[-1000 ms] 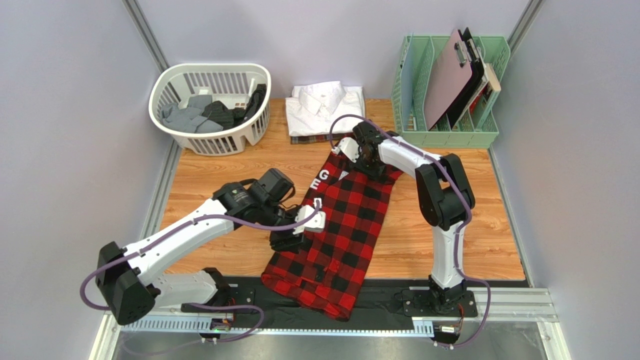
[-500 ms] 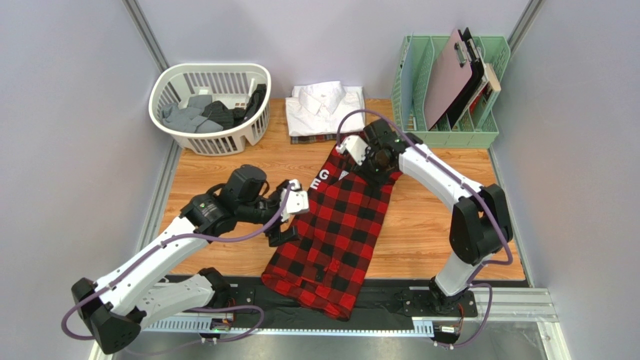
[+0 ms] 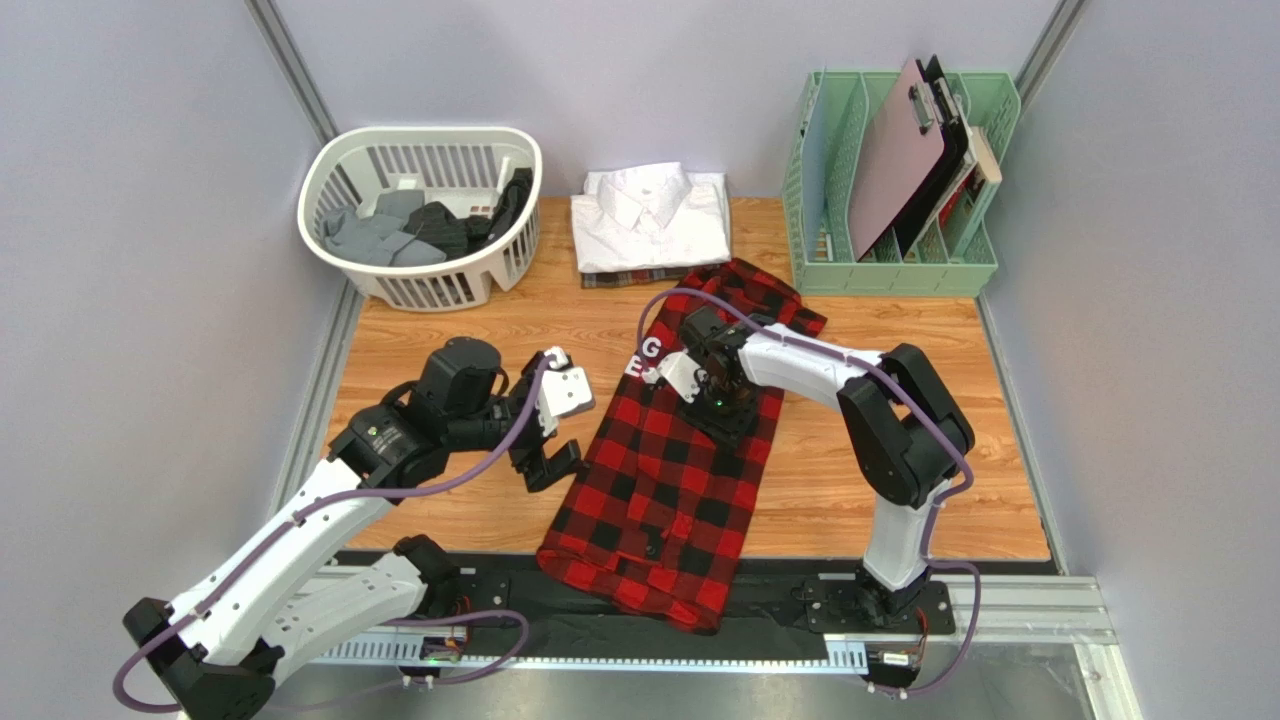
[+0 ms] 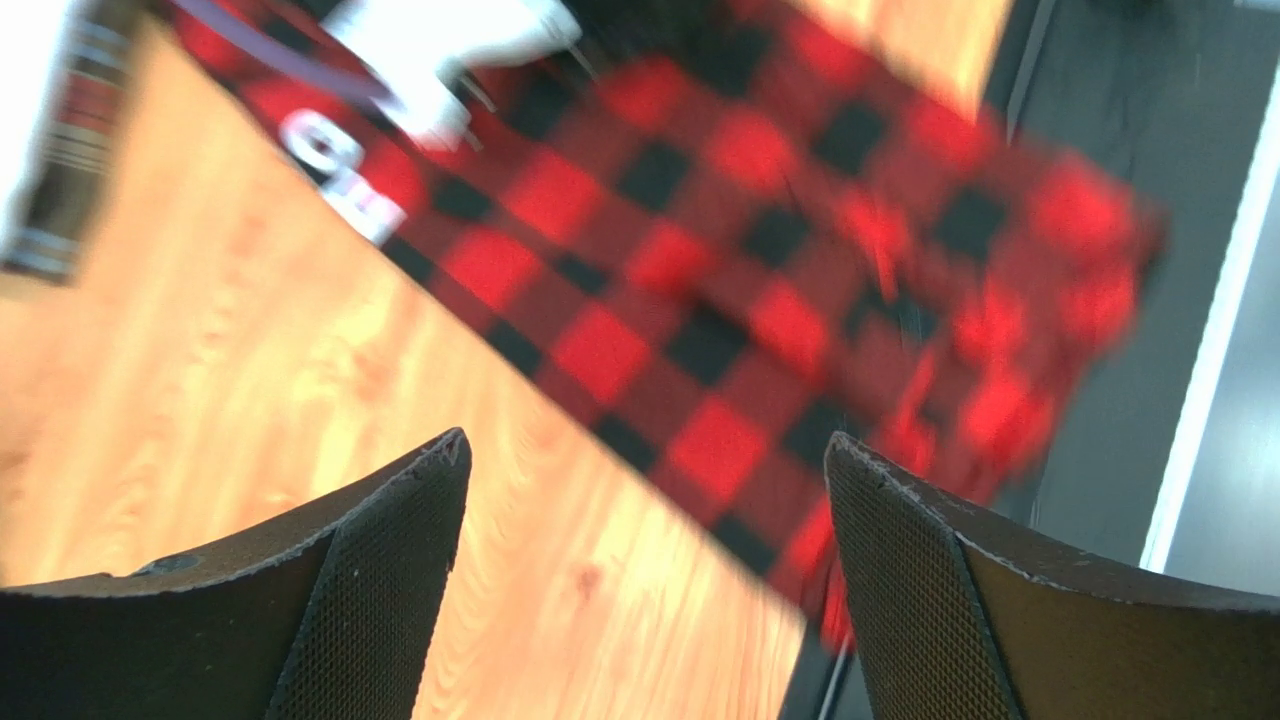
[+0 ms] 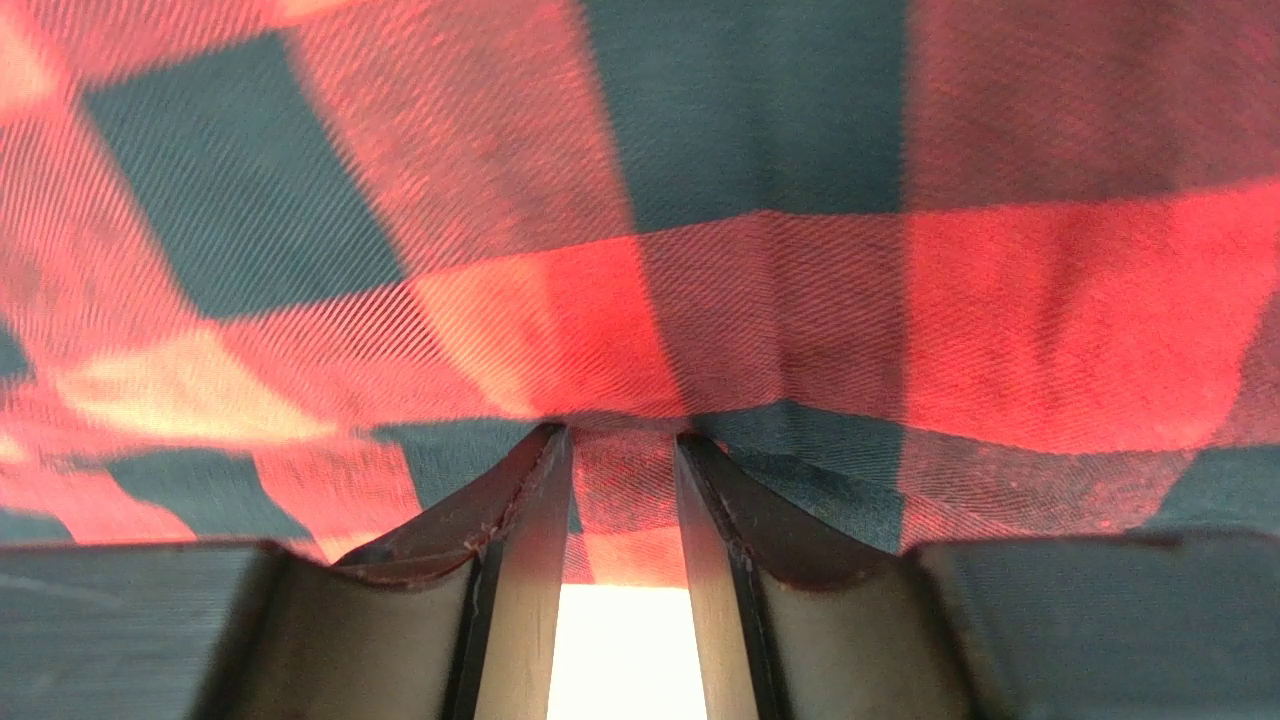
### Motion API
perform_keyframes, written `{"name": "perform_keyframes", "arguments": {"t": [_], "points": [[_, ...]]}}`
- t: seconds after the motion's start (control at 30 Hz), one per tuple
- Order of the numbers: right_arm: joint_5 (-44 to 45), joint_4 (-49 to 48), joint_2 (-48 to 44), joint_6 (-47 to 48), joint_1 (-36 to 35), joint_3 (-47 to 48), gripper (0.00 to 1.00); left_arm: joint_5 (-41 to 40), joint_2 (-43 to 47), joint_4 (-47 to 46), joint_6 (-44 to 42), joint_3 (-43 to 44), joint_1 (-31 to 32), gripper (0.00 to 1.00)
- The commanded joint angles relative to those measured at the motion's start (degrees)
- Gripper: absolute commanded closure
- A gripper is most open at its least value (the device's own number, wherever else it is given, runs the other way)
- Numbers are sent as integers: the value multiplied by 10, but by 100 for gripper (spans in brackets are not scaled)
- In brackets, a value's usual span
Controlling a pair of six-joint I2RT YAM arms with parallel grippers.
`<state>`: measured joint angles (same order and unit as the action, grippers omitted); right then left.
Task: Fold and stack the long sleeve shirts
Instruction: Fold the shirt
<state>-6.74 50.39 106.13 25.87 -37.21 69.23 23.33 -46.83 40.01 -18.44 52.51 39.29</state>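
Flannel shirt (image 3: 676,480) lies on table (image 3: 836,495); I see right gripper (image 5: 624,438) part open on its cloth, left gripper (image 4: 643,465) spread wide beside it.

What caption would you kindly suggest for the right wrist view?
Right gripper part open on the red-and-black checked flannel shirt, close up.

White letters (image 3: 645,356) "G" and "E" legible on red-and-black checked shirt (image 3: 676,480); further letters not readable; no other markings legible
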Motion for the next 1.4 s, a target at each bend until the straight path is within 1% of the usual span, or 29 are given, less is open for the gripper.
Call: {"name": "perform_keyframes", "arguments": {"t": [0.0, 0.07, 0.1, 0.13, 0.17, 0.2, 0.27, 0.3, 0.33, 0.37, 0.4, 0.43, 0.47, 0.5, 0.53, 0.57, 0.6, 0.67, 0.7, 0.73, 0.8, 0.87, 0.9, 1.0, 1.07, 1.2, 1.27, 1.37], "points": [[92, -43, 44, 79, 61, 24, 62, 74, 5, 79, -172, -46, -3, 10], [109, -43, 46, 104, 79, 50, 62, 81, 7, 79, -226, -70, -1, 10], [110, -41, 43, 128, 83, 57, 61, 82, 2, 74, -265, -90, 6, 11], [105, -35, 38, 135, 86, 65, 60, 80, -6, 74, -287, -96, 12, 12], [104, -29, 29, 139, 87, 72, 59, 73, -25, 72, -302, -101, 22, 12], [97, -9, 16, 145, 87, 71, 58, 58, -35, 65, -323, -108, 45, 14], [45, 8, -59, 151, 87, 54, 54, 45, -56, 48, -324, -114, 75, 15], [30, 17, -91, 154, 86, 13, 50, 47, -61, 32, -322, -120, 83, 15], [-5, 23, -168, 167, 86, -7, 48, 51, -65, 23, -319, -124, 91, 15], [-23, 28, -206, 173, 86, -34, 46, 52, -70, 12, -317, -130, 111, 15], [-41, 33, -254, 182, 86, -83, 39, 53, -71, -11, -314, -144, 122, 15], [-77, 34, -294, 199, 85, -112, 36, 52, -74, -21, -317, -151, 133, 15], [-92, 37, -372, 208, 79, -137, 32, 48, -77, -34, -314, -159, 160, 15], [-105, 44, -405, 213, 56, -159, 31, 37, -77, -67, -311, -179, 173, 15], [-108, 46, -434, 213, 37, -204, 30, 32, -78, -80, -312, -189, 185, 15], [-107, 50, -484, 208, 15, -222, 29, 27, -80, -91, -319, -207, 211, 15], [-106, 52, -505, 205, -42, -242, 29, 13, -80, -119, -323, -216, 224, 15], [-82, 38, -549, 194, -100, -291, 28, -15, -85, -138, -336, -234, 259, 16], [-93, 44, -558, 203, -122, -300, 27, -21, -90, -148, -339, -236, 267, 18], [-107, 47, -559, 207, -128, -308, 26, -24, -101, -149, -344, -236, 273, 19], [-116, 60, -543, 225, -150, -313, 25, -26, -112, -149, -352, -233, 284, 22], [-122, 90, -530, 253, -179, -311, 27, -27, -132, -146, -355, -225, 288, 24], [-120, 98, -526, 282, -214, -317, 28, -28, -138, -142, -362, -223, 289, 24], [-112, 109, -530, 327, -260, -335, 30, -26, -155, -136, -388, -220, 289, 24], [-125, 112, -536, 342, -278, -343, 32, -24, -161, -135, -392, -218, 289, 25], [-119, 94, -524, 357, -333, -369, 33, -19, -179, -128, -407, -206, 290, 26], [-112, 70, -512, 361, -341, -381, 35, -21, -202, -125, -409, -193, 290, 27], [-99, 27, -487, 341, -351, -400, 37, -28, -231, -126, -407, -178, 290, 27]]}}
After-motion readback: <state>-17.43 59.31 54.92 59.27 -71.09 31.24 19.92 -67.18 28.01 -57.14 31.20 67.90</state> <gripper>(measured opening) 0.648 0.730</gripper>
